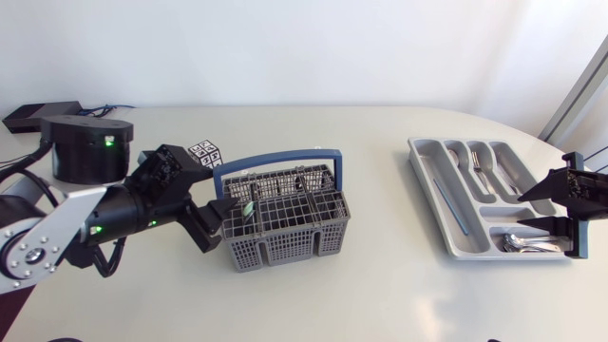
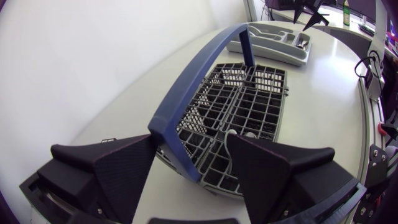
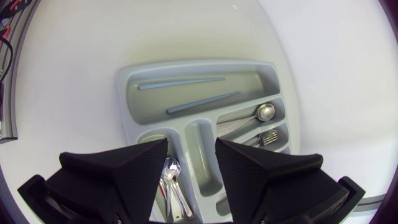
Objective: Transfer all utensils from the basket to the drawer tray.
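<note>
left gripper (image 2: 191,143) gapes astride the nine o'clock rim of the basket (image 1: 285,249); right gripper (image 3: 191,144) gapes above the tray (image 1: 446,217); next, probably: pinch whatever's left inside.

the widest free lane is the bare table (image 1: 380,275) across the middle and lower middle of the frame, between the basket (image 1: 285,228) at centre left and the tray (image 1: 425,179) at right. the basket's blue handle (image 1: 277,155) arches over its centre line, so i can drop in only on either side of it, and grid dividers narrow each cell. my left gripper (image 1: 226,220), fingers apart, crowds the basket's left wall. a small patterned cube (image 1: 205,152) sits just above my left arm. my right gripper (image 1: 522,211) hangs spread over the tray's lower end.
</note>
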You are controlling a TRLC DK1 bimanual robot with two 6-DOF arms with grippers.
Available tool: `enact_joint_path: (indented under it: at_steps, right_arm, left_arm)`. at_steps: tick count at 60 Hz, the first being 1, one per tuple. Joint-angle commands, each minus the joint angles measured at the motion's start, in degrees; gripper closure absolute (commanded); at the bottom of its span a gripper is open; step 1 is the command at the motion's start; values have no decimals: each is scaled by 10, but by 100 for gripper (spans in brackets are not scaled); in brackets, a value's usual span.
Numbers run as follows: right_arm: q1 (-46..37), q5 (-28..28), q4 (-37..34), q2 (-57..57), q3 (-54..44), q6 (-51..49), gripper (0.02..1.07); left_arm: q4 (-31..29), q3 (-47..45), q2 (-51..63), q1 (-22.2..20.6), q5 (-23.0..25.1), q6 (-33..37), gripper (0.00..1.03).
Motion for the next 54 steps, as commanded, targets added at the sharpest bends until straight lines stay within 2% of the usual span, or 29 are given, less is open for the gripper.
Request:
enact_joint_path:
  at_steps: [1,5,14,24,25,30,40,47,54]
  right_arm:
    - [12,-4,-11,-23,-32,17,44]
    - [19,-9,-11,-42,-45,20,44]
    - [31,-13,-11,-63,-57,33,44]
    - [38,-18,-12,-81,-77,35,44]
    - [40,-18,-12,-83,-79,35,44]
    - [43,-19,-12,-88,-83,36,44]
    - [51,-20,-12,-97,-96,41,44]
    - [51,-22,-12,-99,-105,37,44]
    - [51,-24,-12,-105,-108,36,44]
  left_arm:
    - [10,-12,-39,6,-8,12,28]
    - [10,-7,-50,23,-8,18,28]
    - [-9,0,-70,21,-21,21,28]
    - [-88,7,-152,-18,-21,20,28]
    - [-98,7,-158,-29,-21,19,33]
    - [-112,3,-166,-53,-21,16,43]
    - [-120,-7,-130,-76,-22,19,44]
    - [-100,-11,-98,-61,-22,29,46]
    - [-56,-10,-56,-20,-12,42,45]
